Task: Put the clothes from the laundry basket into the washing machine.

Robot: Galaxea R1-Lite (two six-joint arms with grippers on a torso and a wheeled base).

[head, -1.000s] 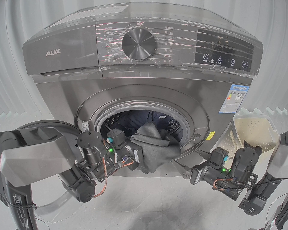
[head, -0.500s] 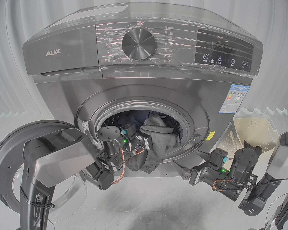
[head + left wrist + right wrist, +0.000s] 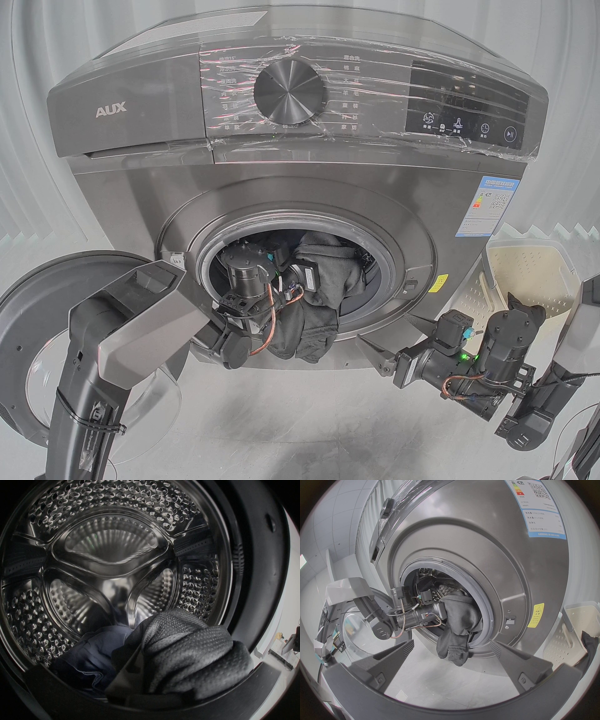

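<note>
While left jaws grip grey garment [image 3: 328,275] (long axis vertical, tail down), right jaws gape.

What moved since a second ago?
The left arm pushed forward into the washing machine's drum, carrying the grey garment deeper and lower; its tail hangs over the door rim. The right gripper, open, and the laundry basket stayed put.

A pale pleated curtain [image 3: 25,156] hung across the back of the room in soft, even light. The floor [image 3: 325,419] was smooth light grey, scuffed darker in patches. Large white square panels [image 3: 337,517] lined one side, one small patch [image 3: 302,562] glowing bright.
</note>
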